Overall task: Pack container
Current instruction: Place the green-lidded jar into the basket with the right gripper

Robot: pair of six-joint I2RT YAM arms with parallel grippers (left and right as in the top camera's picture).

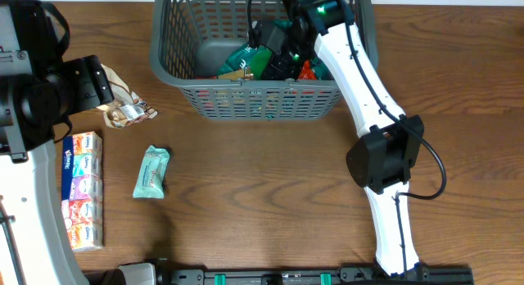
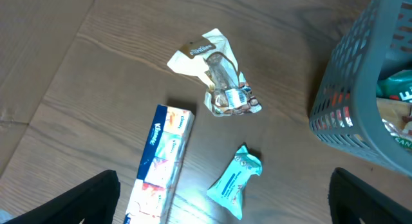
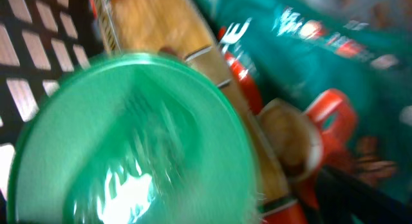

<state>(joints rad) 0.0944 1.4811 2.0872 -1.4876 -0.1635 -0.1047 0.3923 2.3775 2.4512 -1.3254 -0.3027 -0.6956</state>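
Observation:
The dark grey slotted container (image 1: 262, 101) stands at the back middle of the table, with several packets inside. It shows at the right edge of the left wrist view (image 2: 360, 89). My right gripper (image 1: 282, 47) is down inside it. In the blurred right wrist view, a round green thing (image 3: 129, 140) fills the space at the jaws, over red and teal packets (image 3: 309, 37); its grip is hidden. My left gripper (image 2: 225, 205) is open and empty above the table, left of the container (image 1: 98, 82).
A crumpled white and brown wrapper (image 1: 127, 111) (image 2: 219, 76), a teal pouch (image 1: 151, 172) (image 2: 237, 182) and a long tissue pack (image 1: 82, 189) (image 2: 161, 163) lie on the wooden table at the left. The right arm's elbow (image 1: 385, 158) hangs over the table's right half.

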